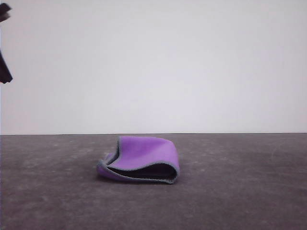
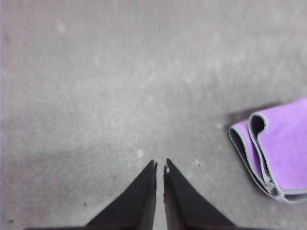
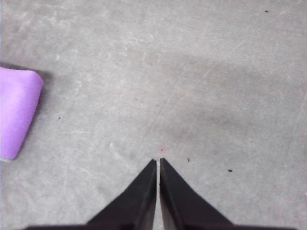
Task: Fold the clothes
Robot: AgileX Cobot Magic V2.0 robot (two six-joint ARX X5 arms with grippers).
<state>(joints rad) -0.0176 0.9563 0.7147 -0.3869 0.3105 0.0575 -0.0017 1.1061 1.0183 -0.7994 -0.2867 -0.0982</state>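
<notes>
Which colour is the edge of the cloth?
Light grey edge, clearest in the left wrist view.

The cloth is showing bright purple outside — dark grey inside the fold, a light-grey stitched border edging it. The table is lying mottled grey, the wall glowing off-white.

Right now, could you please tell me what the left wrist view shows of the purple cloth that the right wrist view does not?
The left wrist view shows the small purple folded cloth's light-grey stitched border and layered open edges, beside the shut left gripper. The right wrist view shows a smooth rounded purple fold of the cloth, with the shut right gripper apart from it. Both show the grey table and empty fingertips.
</notes>
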